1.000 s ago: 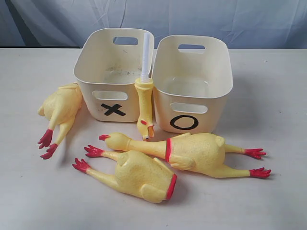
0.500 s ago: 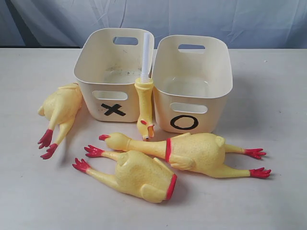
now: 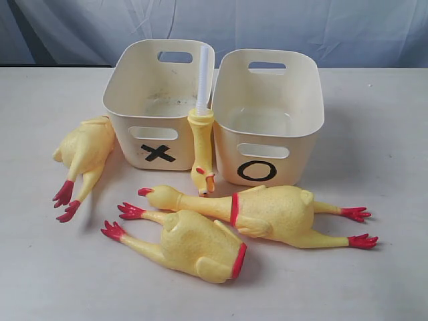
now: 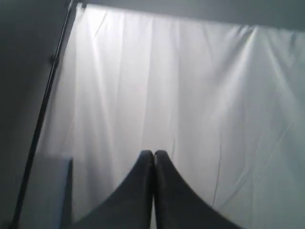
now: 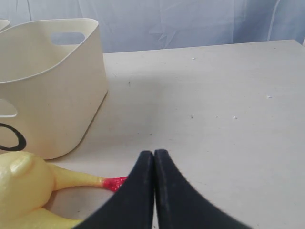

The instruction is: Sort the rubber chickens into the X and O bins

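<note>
Exterior view: whole chicken [image 3: 267,214] lies on the table [image 3: 388,134] just in front of the O bin [image 3: 301,157]. Likely light, soft, squashy; you grab its thin neck. Right gripper [image 5: 153,152] near its foot [image 5: 114,182], left gripper [image 4: 153,153] facing curtain [image 4: 200,95], both clenched empty.

No change is seen in the exterior view: the chickens [image 3: 274,212] and bins [image 3: 127,87] have not been shifted on the worktop [image 3: 388,134].

table [image 3: 401,134]: pale grey | backdrop cloth [image 3: 348,27]: wrinkled, bluish-white, behind table
</note>
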### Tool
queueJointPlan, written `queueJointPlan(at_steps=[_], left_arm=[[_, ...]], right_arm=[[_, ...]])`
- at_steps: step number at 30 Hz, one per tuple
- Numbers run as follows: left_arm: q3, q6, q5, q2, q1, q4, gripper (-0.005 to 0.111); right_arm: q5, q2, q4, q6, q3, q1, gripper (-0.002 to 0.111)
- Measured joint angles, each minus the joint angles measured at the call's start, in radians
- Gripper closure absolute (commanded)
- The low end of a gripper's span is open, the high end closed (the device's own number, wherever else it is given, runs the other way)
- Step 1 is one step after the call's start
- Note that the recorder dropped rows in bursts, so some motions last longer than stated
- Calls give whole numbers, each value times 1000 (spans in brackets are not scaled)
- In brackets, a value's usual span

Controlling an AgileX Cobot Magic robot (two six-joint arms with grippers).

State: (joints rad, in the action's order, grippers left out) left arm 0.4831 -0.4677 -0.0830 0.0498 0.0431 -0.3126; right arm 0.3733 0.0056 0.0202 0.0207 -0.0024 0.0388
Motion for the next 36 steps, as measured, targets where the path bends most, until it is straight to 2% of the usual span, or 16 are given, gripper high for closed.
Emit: queueJointPlan(at_steps=[2, 4, 6, 8, 12, 15, 18, 22, 26, 31, 36], left_arm=[[41, 52, -234, 65, -8, 44, 107], [62, 192, -450, 173, -19, 145, 107], [62, 318, -595, 301, -27, 282, 107], [62, 408, -644, 421, -31, 411, 107], [68, 670, -610, 676, -34, 640, 107], [100, 780, -589, 852, -34, 709, 100], [149, 824, -558, 1012, -34, 725, 86], [196, 839, -492, 1183, -34, 710, 57], [209, 842, -332, 1288, -34, 699, 38], [214, 875, -182, 1348, -34, 749, 34], [225, 967, -179, 1397, -34, 871, 34]], right_arm=[[0, 0, 0, 0, 0, 0, 108], [0, 0, 0, 0, 0, 0, 108], [0, 0, 0, 0, 0, 0, 108], [0, 0, 0, 0, 0, 0, 108], [0, 0, 0, 0, 0, 0, 108], [0, 0, 0, 0, 0, 0, 108], [0, 0, 0, 0, 0, 0, 108], [0, 0, 0, 0, 0, 0, 108], [0, 0, 0, 0, 0, 0, 108], [0, 0, 0, 0, 0, 0, 108], [0, 0, 0, 0, 0, 0, 108]])
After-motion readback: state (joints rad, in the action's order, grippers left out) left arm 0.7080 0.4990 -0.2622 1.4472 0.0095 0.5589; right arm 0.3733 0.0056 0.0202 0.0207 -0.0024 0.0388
